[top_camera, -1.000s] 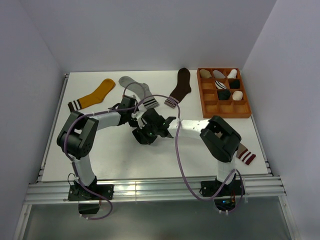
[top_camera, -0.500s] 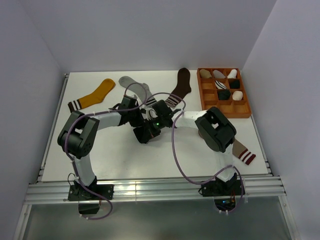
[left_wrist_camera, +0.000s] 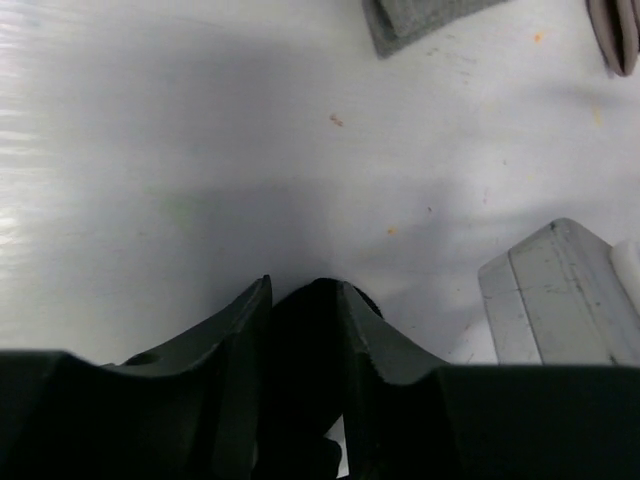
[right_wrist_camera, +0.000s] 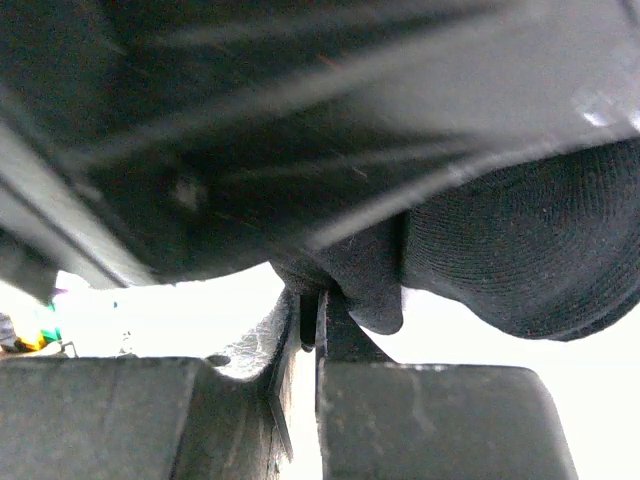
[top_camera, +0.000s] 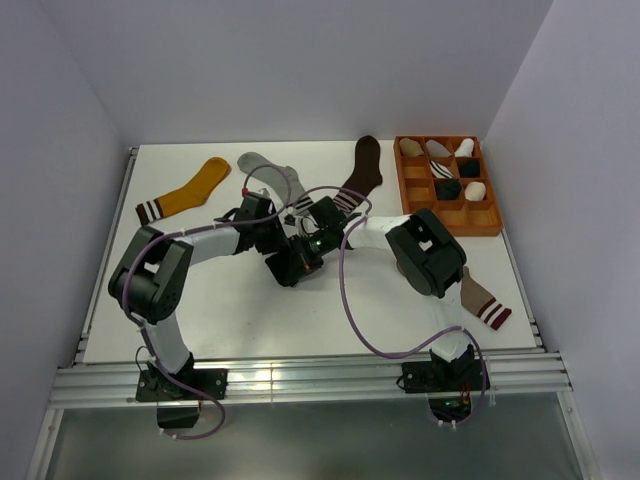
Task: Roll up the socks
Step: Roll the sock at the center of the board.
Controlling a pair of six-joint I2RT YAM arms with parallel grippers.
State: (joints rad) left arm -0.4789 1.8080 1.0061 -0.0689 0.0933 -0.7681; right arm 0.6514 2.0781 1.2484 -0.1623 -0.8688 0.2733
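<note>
A charcoal-black sock (top_camera: 284, 270) lies bunched in a roll on the white table (top_camera: 200, 300), and both grippers meet at it. My left gripper (top_camera: 277, 244) comes in from the left. In the left wrist view its jaws (left_wrist_camera: 300, 295) stand parted with the black sock (left_wrist_camera: 300, 350) filling the gap. My right gripper (top_camera: 304, 252) reaches in from the right. In the right wrist view it (right_wrist_camera: 318, 305) is shut on a fold of the black sock (right_wrist_camera: 520, 250). A taupe sock (top_camera: 480, 305) with a maroon-and-white cuff lies by the right arm's base.
A mustard sock (top_camera: 185, 190), a light grey sock (top_camera: 272, 178) and a dark brown sock (top_camera: 360, 175) lie along the back. A wooden compartment tray (top_camera: 447, 224) holding rolled socks stands at the back right. Walls close in on both sides.
The left jaws have parted around the black sock. The right arm's elbow has swung left and back, uncovering more of the taupe sock, while its gripper stays pinched on the black sock.
</note>
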